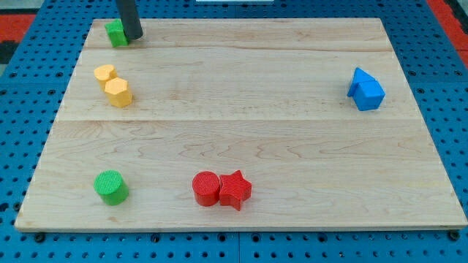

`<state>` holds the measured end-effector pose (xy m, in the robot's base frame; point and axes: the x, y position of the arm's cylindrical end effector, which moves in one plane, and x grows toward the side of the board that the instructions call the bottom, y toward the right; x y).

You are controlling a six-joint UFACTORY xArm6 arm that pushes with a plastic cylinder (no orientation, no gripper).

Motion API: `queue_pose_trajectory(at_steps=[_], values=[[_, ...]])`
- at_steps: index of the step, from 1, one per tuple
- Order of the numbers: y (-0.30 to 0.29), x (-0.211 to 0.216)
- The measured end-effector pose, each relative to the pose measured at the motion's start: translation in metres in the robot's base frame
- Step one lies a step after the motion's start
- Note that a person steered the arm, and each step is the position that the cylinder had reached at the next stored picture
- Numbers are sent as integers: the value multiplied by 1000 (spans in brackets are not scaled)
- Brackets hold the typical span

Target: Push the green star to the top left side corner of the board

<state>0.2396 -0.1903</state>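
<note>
The green star [115, 33] sits near the top left corner of the wooden board [241, 80], partly hidden by my rod. My tip [134, 36] rests on the board right against the star's right side. The rod comes down from the view's top edge.
A yellow heart-like block [104, 73] and a yellow hexagon [118, 92] touch each other at the left. A green cylinder [110, 187] is at the bottom left. A red cylinder [207, 188] and red star [235, 189] touch at bottom centre. Two blue blocks [365, 89] stand at the right.
</note>
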Motion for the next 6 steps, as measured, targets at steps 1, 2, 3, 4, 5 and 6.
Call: queue_pose_trajectory(at_steps=[1, 2, 3, 4, 5, 6], values=[[0, 0], [3, 1], [21, 29], [51, 48], [97, 51], [168, 53]])
